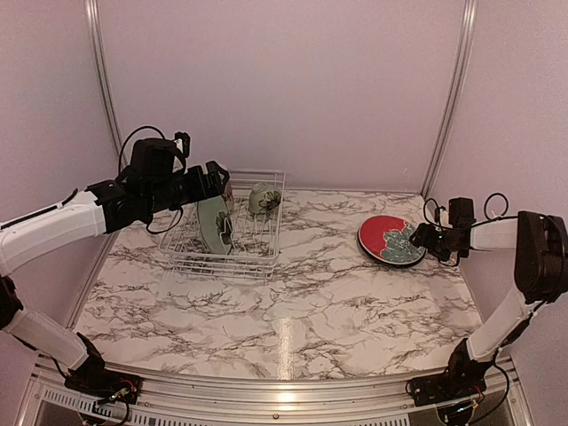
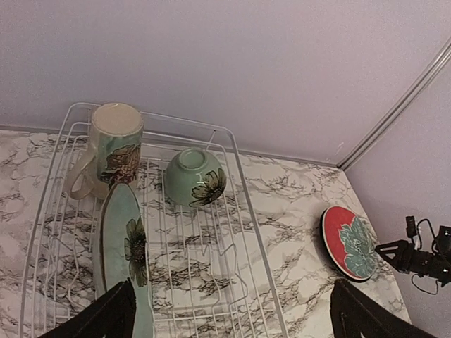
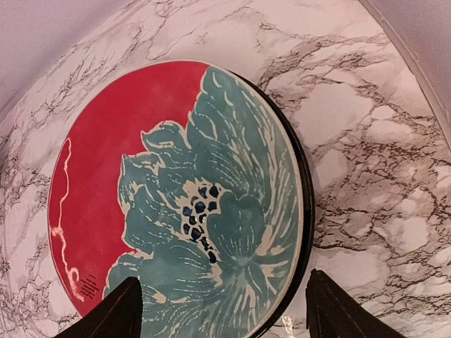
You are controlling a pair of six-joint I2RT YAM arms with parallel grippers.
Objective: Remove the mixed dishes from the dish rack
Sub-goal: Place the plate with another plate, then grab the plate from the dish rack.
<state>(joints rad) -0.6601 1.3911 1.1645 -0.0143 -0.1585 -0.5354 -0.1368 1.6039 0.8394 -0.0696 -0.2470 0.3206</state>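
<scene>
Your left tool hangs over the white wire dish rack, and the risks start there. The pale green plate with a floral mark stands on edge between the tines, just beneath the tool's left finger. If you come down off-centre, a finger could strike its rim and tip it against the wires. The cream floral mug sits ahead of the tool to the left. The small pale green bowl is turned over ahead of it, near centre. Both are rounded and glazed, so I judge a shallow pinch could let either slip.

On the right, the round red plate with a teal flower and dark rim lies on the marble-patterned tabletop, directly ahead of your right tool. Pulling back at a low angle could catch the near edge and drag the plate.

The left tool is spread to its widest and touches nothing. The right tool is spread too, with 1 finger to either side of the plate's near edge. It grips nothing, though I cannot tell whether a fingertip grazes the rim. That leaves 3 pieces in the rack and 1 out.
</scene>
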